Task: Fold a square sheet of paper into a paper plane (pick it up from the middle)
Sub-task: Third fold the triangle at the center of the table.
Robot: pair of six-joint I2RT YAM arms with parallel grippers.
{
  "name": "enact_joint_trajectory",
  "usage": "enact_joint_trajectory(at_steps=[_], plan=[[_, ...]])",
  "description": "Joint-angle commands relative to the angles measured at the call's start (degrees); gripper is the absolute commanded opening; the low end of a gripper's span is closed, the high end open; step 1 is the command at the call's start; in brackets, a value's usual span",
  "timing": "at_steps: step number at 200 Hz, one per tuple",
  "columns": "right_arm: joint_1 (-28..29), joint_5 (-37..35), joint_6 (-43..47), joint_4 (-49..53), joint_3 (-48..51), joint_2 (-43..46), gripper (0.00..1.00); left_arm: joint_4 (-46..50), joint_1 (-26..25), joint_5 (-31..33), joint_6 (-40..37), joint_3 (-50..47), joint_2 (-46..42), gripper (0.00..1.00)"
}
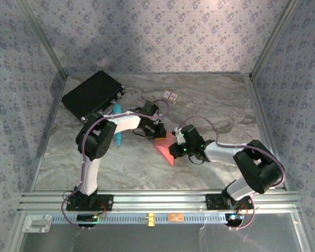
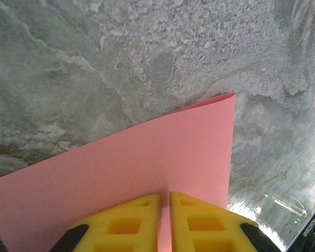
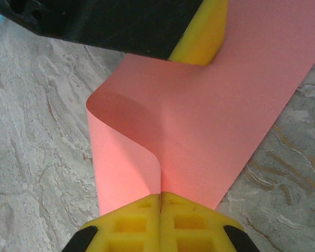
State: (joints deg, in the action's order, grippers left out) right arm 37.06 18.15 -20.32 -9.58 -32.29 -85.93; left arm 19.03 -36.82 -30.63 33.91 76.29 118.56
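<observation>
Now | L gripper (image 2: pixel 165 198) pinching pink sheet (image 2: pixel 147 152) | R gripper (image 3: pixel 160 198) pinching same | sheet part-hidden from above

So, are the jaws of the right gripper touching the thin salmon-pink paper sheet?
Touching. In the right wrist view, the right gripper has its yellow jaws shut on the edge of the thin salmon-pink paper sheet, with no gap visible.

Top external high above near edge, looking down over whole table (image 1: pixel 147 173), both wrist views very close, facing square sheet of paper (image 3: pixel 210 105), sheet common to all three
</observation>
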Motion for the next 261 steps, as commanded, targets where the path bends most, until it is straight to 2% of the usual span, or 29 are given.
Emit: enact_joint_trajectory(at_steps=[1, 261], plan=[[0.2, -0.8, 0.8, 1.7, -1.4, -0.4, 0.02, 1.8, -0.4, 2.0, -0.3, -1.6, 0.9, 0.14], [0.7, -1.1, 0.5, 2.9, -2.1, -3.5, 0.01, 1.5, -0.3, 1.9, -0.1, -1.5, 0.9, 0.14]])
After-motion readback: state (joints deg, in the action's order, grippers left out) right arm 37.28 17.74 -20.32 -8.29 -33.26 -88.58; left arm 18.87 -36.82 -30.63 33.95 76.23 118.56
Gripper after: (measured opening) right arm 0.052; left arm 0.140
